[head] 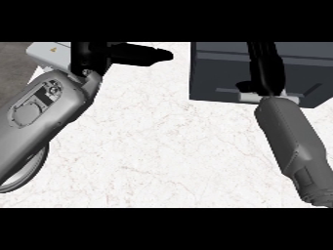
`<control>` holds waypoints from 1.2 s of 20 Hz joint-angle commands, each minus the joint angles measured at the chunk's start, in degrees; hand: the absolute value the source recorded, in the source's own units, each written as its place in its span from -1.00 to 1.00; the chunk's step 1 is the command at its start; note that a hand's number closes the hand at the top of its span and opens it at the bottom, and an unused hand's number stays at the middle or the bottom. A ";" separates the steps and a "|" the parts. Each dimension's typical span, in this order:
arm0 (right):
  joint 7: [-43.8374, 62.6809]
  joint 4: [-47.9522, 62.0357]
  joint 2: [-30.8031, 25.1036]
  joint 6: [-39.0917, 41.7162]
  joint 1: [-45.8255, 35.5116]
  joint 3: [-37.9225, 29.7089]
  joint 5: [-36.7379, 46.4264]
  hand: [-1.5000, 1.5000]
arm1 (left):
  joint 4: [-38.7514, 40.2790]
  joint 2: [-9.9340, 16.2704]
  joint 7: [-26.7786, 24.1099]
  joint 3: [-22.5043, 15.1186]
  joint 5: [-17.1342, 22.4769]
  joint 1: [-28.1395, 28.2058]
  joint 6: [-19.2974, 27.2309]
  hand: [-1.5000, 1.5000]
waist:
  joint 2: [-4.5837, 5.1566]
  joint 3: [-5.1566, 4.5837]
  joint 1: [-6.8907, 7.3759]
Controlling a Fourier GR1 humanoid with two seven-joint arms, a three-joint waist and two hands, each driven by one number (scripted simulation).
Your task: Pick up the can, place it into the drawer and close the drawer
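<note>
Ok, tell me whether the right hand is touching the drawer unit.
Touching. In the head view the right hand lies against the front of the dark drawer unit, its black fingers over the pale handle, with no gap visible between them.

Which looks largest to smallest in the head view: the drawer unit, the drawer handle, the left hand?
1. Drawer unit
2. Left hand, though it may be nearer the camera, so this is unsure
3. Drawer handle, partly hidden by the right hand
</note>
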 commanded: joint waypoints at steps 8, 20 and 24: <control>1.62 12.20 -2.76 -0.01 -13.60 -3.10 -0.11 -1.00 | -5.74 3.72 -0.87 1.95 -0.79 6.65 -2.43 -1.00 | 1.12 0.27 1.34; -7.62 13.20 0.86 0.39 -16.76 -9.55 -8.17 -1.00 | -11.58 4.63 -1.66 2.06 -2.49 11.88 -1.92 -1.00 | 1.09 0.43 1.83; -11.84 12.31 1.61 3.45 -18.20 -14.46 -14.16 -1.00 | -12.38 2.74 -1.42 0.49 -4.15 12.71 0.47 -1.00 | 0.88 0.51 1.31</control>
